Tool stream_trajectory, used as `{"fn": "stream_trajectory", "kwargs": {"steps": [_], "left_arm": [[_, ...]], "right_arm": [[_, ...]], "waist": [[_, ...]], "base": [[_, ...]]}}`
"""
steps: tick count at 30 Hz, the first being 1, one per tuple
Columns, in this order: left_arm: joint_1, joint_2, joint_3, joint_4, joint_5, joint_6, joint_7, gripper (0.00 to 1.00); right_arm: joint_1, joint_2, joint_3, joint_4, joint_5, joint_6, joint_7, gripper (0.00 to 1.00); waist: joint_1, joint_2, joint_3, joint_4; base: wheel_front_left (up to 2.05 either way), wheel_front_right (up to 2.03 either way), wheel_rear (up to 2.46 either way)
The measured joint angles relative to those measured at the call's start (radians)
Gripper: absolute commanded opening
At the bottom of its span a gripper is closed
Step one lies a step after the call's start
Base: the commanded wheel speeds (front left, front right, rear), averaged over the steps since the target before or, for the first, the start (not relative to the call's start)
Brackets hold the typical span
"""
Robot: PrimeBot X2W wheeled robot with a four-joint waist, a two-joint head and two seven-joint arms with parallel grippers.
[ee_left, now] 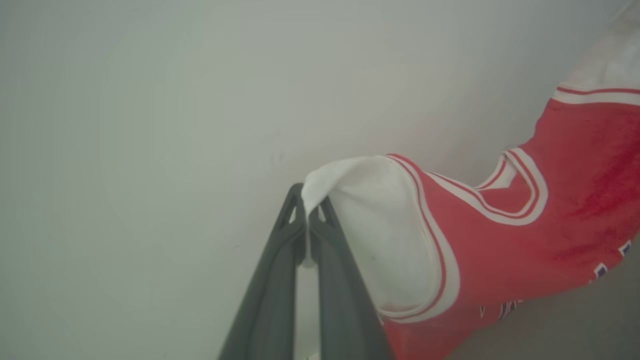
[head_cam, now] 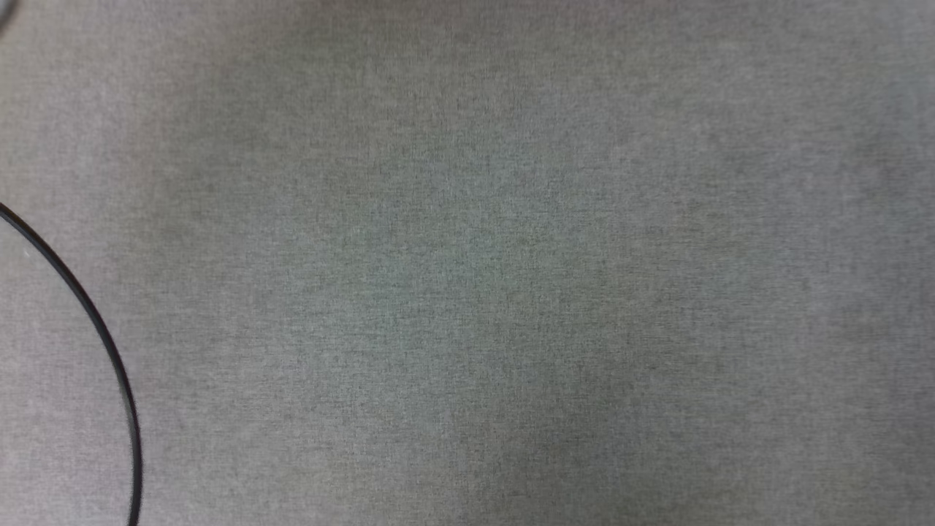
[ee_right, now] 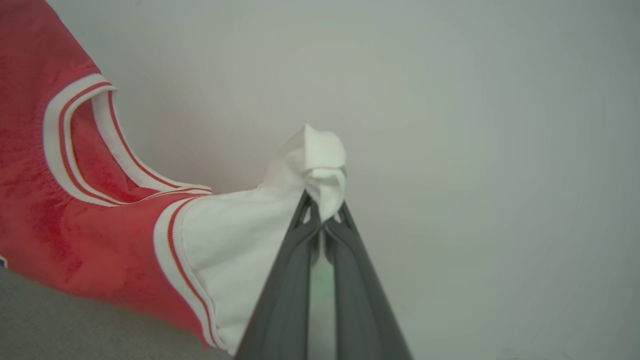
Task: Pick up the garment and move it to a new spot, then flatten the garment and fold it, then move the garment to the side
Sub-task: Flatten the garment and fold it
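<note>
Crosswise, garment (ee_left: 500, 240) sleeve to sleeve

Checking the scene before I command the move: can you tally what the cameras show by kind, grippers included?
garment, red and white: 1
Grippers, each clamped on a white sleeve: 2 (left gripper, right gripper)
thin black curved line, likely a cord: 1
grey cloth surface: 1
Total: 5
</note>
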State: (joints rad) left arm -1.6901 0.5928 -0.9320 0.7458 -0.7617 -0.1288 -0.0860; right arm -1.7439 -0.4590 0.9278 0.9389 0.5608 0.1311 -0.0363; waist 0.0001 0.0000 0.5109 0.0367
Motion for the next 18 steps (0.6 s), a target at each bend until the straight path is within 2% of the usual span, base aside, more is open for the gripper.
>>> {"fn": "stream_trajectory", "kwargs": {"steps": [9, 14, 18], "left_arm": [[0.310, 0.043, -0.058, -0.094, -0.064, 0.013, -0.068, 0.00], [0.526, 0.092, -0.073, -0.178, -0.111, 0.067, -0.098, 0.00], [0.707, 0.133, -0.092, -0.284, -0.151, 0.129, -0.114, 0.00]], "right_arm": [[0.268, -0.018, 0.154, -0.077, 0.123, 0.000, -0.066, 0.00], [0.411, -0.048, 0.226, -0.123, 0.180, 0.000, -0.110, 0.00], [0.526, -0.070, 0.252, -0.151, 0.229, 0.000, -0.154, 0.00]], "waist": [[0.0000, 0.0000, -0.080, -0.013], [0.0000, 0.0000, -0.126, -0.026], [-0.0001, 0.0000, -0.171, -0.034]], "base": [[0.00, 0.00, 0.00], [0.00, 0.00, 0.00], [0.00, 0.00, 0.00]]}}
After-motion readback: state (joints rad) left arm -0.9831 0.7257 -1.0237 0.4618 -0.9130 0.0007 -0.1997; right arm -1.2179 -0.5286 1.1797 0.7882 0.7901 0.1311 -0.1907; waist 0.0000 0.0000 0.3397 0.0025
